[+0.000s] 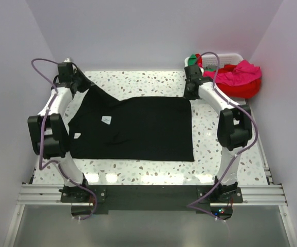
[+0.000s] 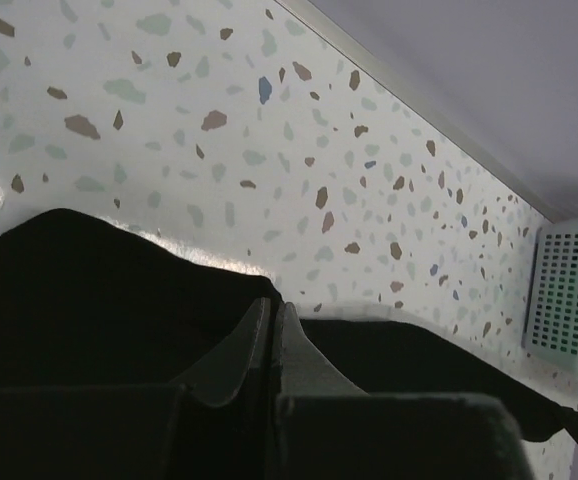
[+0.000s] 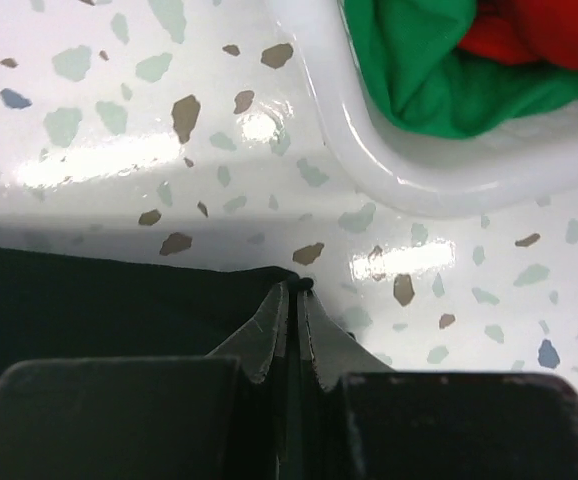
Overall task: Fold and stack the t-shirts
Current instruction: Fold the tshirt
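A black t-shirt (image 1: pixel 138 128) lies spread on the speckled table, with a small white neck label (image 1: pixel 106 120) near its left end. My left gripper (image 1: pixel 85 85) is shut on the shirt's far left corner, the cloth pinched between its jaws in the left wrist view (image 2: pixel 272 310). My right gripper (image 1: pixel 189 93) is shut on the shirt's far right corner, seen in the right wrist view (image 3: pixel 294 292). Red and magenta-pink shirts (image 1: pixel 238 77) and a green one (image 3: pixel 419 70) are heaped in the white basket.
The white slatted basket (image 1: pixel 225 55) stands at the back right corner, close beside my right gripper; its rim (image 3: pixel 409 170) is just beyond my fingers. White walls enclose the table on three sides.
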